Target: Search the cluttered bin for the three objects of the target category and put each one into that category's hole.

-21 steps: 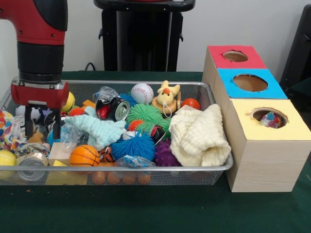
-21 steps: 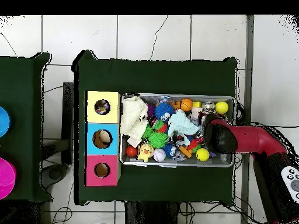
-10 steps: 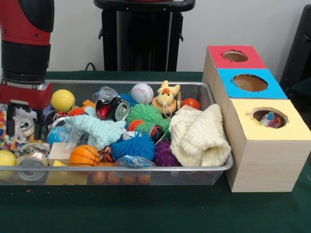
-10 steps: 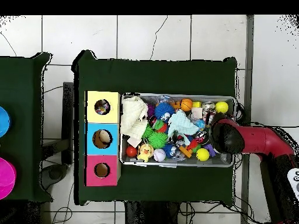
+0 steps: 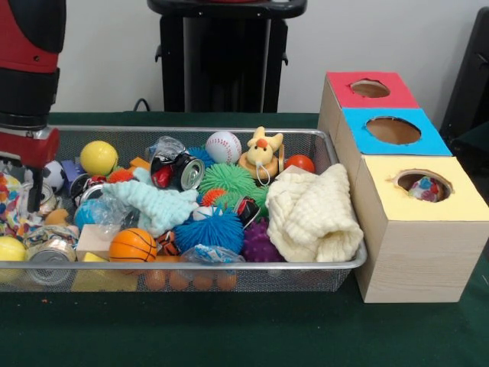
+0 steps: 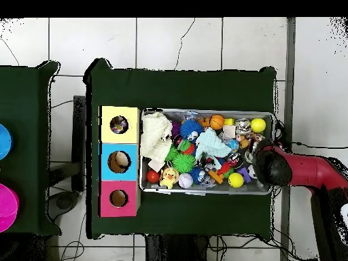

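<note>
A wire mesh bin holds mixed clutter: a yellow ball, a baseball, a small basketball, a crushed can, a tin can, spiky balls in green and blue, a duck toy, a cream cloth. To its right stand red, blue and yellow boxes, each with a hole on top. My gripper hangs open and holds nothing at the bin's far left end, partly cut by the picture's edge. In the overhead view the gripper sits over the bin's right end.
A multicoloured object lies inside the yellow box's hole. A teal cloth, a soccer ball and a second yellow ball lie close to the gripper. The bin's rim and the dark green tabletop surround the clutter.
My arm has slid left along the bin toward its end, uncovering the yellow ball and the soccer ball. The gripper stays open and nothing in the bin has moved.
</note>
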`<action>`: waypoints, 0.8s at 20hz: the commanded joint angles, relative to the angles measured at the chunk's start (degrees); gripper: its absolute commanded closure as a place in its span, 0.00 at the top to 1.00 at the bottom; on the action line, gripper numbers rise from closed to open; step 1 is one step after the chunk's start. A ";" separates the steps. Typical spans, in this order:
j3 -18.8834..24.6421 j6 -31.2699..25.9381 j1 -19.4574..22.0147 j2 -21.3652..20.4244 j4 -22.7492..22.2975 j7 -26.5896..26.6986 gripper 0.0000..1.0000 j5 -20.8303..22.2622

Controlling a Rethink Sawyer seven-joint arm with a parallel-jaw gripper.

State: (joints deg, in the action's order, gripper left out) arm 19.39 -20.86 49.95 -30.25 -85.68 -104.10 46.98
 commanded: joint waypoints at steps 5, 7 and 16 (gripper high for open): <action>-0.86 -5.37 2.33 3.82 1.85 9.70 1.00 4.23; -0.21 -5.70 3.15 4.11 1.47 10.43 1.00 3.99; 1.45 -7.19 4.93 5.42 0.83 11.67 1.00 2.94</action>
State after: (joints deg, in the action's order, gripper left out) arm 19.82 -20.85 52.46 -29.90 -85.72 -104.10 48.15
